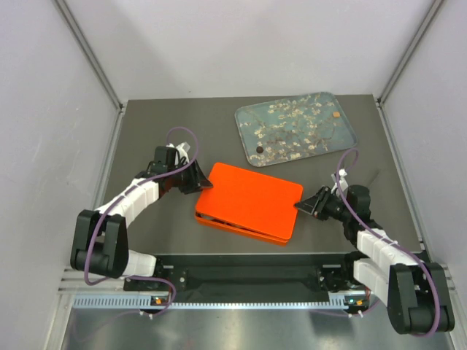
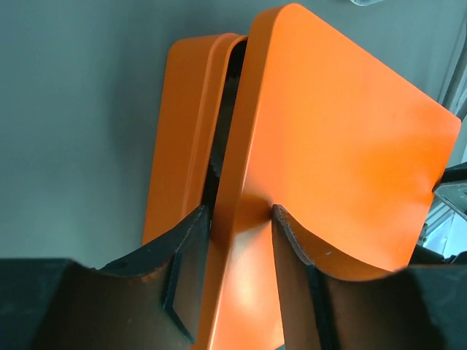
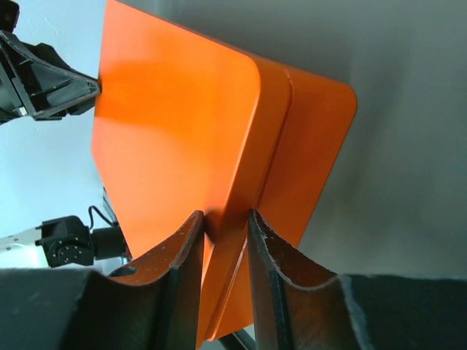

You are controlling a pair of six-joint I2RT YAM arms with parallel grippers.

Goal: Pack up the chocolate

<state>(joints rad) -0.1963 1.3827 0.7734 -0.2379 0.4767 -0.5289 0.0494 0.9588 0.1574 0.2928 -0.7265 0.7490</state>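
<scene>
while the left gripper point(image 1: 207, 187) is opening around one edge of the orange lid point(image 1: 252, 197) and the right gripper point(image 1: 298, 207) pinches the opposite edge, the lid sits between them over the orange box base point(image 2: 179, 131), with a dark gap showing by the left claw. past both claws, well apart on the box's far side, lies the blossom-print tray point(image 1: 244, 120). the chocolate rests on it as a dark piece point(image 1: 260, 150) at the corner nearest the claws and a pale tan piece point(image 1: 336, 114) at the far corner beyond the right claw.
</scene>
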